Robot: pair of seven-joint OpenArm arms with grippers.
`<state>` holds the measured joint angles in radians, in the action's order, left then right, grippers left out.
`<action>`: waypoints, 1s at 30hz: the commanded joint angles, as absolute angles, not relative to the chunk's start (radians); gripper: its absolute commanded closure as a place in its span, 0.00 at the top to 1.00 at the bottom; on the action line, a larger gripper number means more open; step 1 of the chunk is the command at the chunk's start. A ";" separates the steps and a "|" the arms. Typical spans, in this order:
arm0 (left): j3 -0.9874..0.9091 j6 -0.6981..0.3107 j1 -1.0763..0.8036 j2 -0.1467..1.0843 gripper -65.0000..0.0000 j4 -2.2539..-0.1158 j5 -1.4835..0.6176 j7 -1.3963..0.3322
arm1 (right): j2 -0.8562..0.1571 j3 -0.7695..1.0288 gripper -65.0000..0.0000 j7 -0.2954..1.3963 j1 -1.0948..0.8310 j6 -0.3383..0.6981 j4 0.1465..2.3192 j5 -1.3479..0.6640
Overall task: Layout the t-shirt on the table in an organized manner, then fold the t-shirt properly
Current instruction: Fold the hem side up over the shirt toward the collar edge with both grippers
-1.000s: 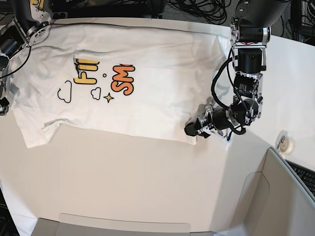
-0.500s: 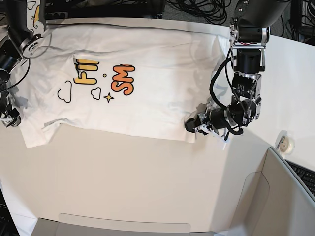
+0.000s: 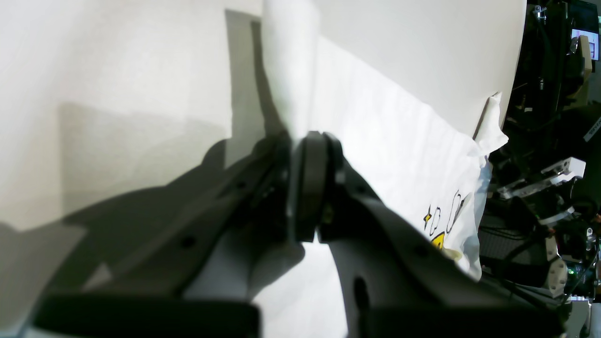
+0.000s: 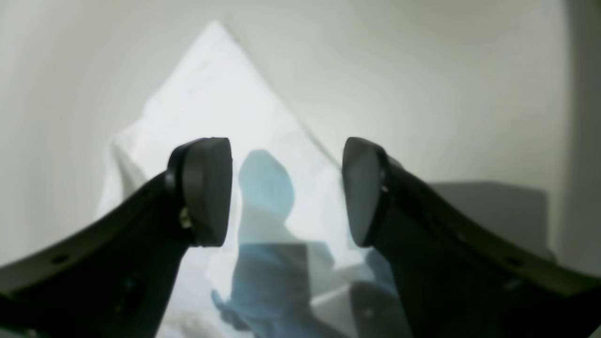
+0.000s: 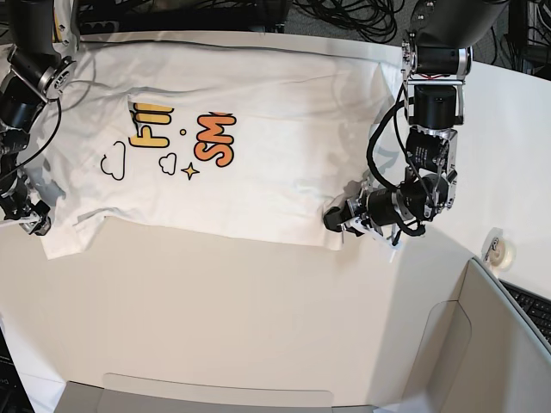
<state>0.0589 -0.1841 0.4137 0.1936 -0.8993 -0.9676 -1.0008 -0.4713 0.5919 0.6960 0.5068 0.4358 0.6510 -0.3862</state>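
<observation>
1. The base view is bright and evenly lit from above; the bench [image 5: 258, 318] shows only soft, faint shadows, and straight edges bow toward the corners.
2. In the left wrist view the left claw [image 3: 305, 188] is a dark, blurred silhouette casting a grey shadow to its left; the t-shirt [image 3: 399, 155] is nearly blown out.
3. The right wrist view is hazy throughout; the right claw [image 4: 286, 192] throws bluish shadows onto overexposed cloth, with the edges dimming.
</observation>
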 commanded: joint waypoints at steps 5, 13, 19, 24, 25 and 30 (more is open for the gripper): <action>0.064 -0.160 0.409 0.197 0.03 -0.894 -0.943 -1.033 | -0.467 0.587 0.25 0.763 0.496 0.443 0.642 -0.364; 0.064 -0.160 0.409 0.196 0.02 -0.898 -0.947 -1.035 | -0.476 0.585 0.00 0.763 0.495 0.443 0.647 -0.364; 0.064 -0.160 0.352 0.200 0.00 -1.112 -0.947 -1.041 | -0.487 0.587 0.00 0.763 0.481 0.443 0.728 -0.364; 0.064 -0.160 0.280 0.202 0.00 -1.313 -0.947 -1.044 | -0.483 0.588 0.00 0.763 0.390 0.443 0.892 -0.366; 0.064 -0.160 0.266 0.202 0.00 -1.340 -0.947 -1.044 | -0.483 0.588 0.00 0.763 0.369 0.443 0.928 -0.369; 0.056 -0.160 0.208 0.203 0.00 -1.481 -0.947 -1.044 | -0.470 0.593 0.00 0.763 0.268 0.483 1.095 -0.371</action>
